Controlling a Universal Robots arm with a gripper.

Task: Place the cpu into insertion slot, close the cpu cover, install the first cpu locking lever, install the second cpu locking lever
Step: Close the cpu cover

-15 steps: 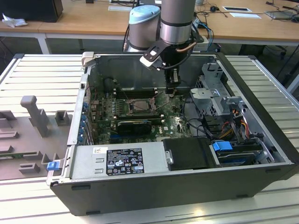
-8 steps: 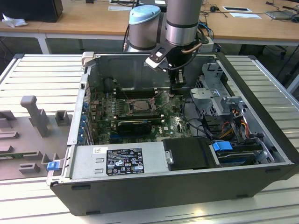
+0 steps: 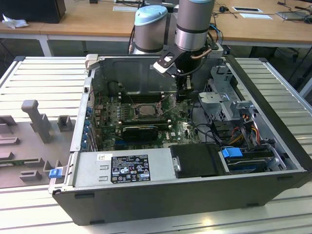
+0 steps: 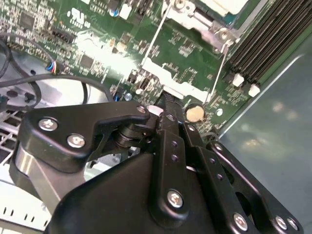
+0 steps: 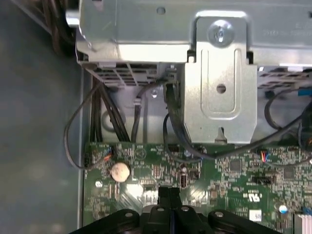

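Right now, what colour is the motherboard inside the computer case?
The motherboard is green, best seen in the first wrist view.

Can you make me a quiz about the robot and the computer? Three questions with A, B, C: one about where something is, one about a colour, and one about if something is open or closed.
1. Where is the gripper?
A) on a wooden desk
B) inside the computer case, just above the circuit board
C) on a grey stand beside the case

2. What colour is the circuit board?
A) red
B) green
C) yellow

3. How is the computer case?
A) open, with its insides showing
B) closed all round
C) wrapped in paper

Answers:
1 B: in the exterior view the arm reaches down into the case.
2 B: the board is green in both wrist views.
3 A: the exterior view looks straight in at the board.
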